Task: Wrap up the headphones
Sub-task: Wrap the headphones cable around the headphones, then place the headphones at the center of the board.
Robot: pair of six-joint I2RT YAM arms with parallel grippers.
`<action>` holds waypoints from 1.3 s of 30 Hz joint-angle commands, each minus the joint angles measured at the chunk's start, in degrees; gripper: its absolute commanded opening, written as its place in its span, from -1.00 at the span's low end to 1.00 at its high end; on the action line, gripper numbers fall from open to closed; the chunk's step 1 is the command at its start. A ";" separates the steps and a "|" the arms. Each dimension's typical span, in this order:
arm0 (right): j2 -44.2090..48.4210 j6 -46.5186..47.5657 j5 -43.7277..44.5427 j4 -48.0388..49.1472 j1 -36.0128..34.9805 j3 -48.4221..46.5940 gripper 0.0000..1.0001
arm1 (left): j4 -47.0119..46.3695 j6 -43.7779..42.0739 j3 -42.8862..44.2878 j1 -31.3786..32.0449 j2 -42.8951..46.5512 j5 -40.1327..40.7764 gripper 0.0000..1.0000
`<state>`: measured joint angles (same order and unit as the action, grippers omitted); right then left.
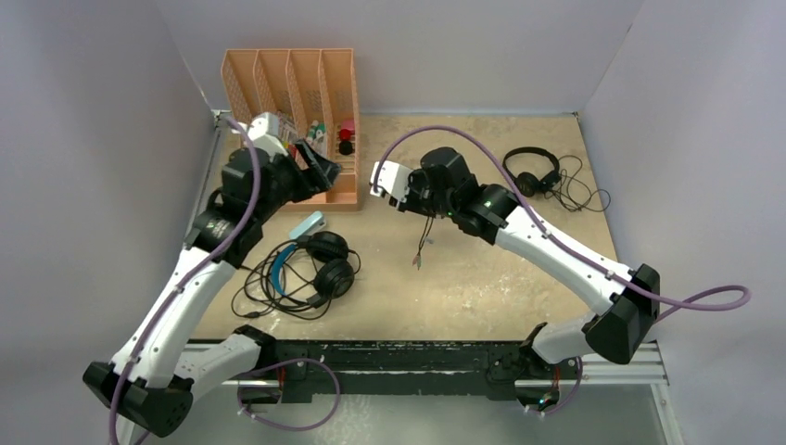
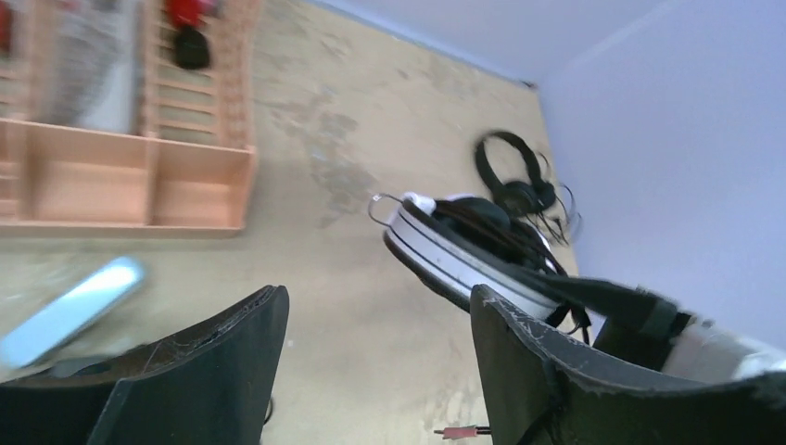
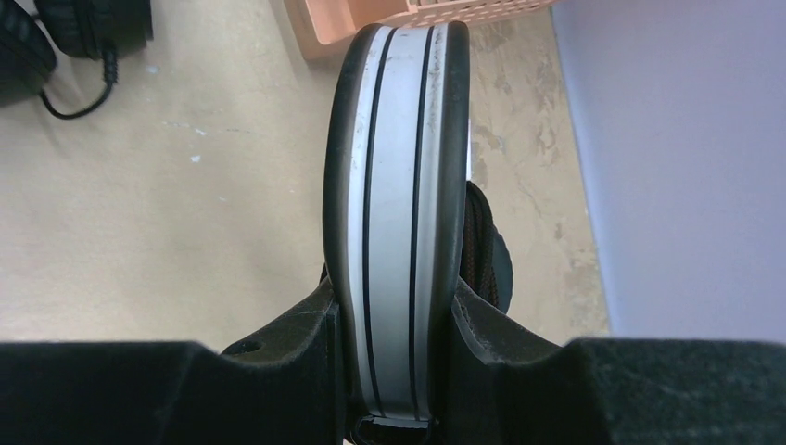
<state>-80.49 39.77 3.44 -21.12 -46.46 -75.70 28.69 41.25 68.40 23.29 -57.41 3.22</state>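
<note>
While right fingers [image 3: 297, 336] are clamping stiff headband of white-and-black headset [image 3: 394, 185], left fingers [image 2: 215, 363] are gaping empty; limp cable [image 1: 426, 237] dangling at 6 o'clock, probably needing pinch near plug

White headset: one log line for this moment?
right end effector: shut on white headset, off table | left end effector: open, empty | blue-band headset: on table | black headset: on table

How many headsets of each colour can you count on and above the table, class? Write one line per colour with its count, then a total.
white-and-black headset: 1
all-black headset: 1
black headset with blue headband: 1
Total: 3
</note>
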 commanded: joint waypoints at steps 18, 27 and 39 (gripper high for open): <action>0.07 -15.36 -8.97 -11.20 5.41 -14.46 -1.00 | -59.26 -20.36 -27.57 36.92 -7.53 10.53 0.37; -0.24 -18.60 -10.90 -11.69 5.54 -15.17 -1.00 | -58.14 -18.73 -28.98 36.92 -7.03 4.69 0.09; 2.35 -27.32 -22.14 -11.01 8.51 -13.09 -1.00 | -44.33 -20.81 -24.17 36.93 -8.01 5.97 -0.88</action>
<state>-81.38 18.06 -10.83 -36.18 -40.18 -87.20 -21.21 22.37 40.93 60.03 -67.70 7.92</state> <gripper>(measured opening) 0.352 0.155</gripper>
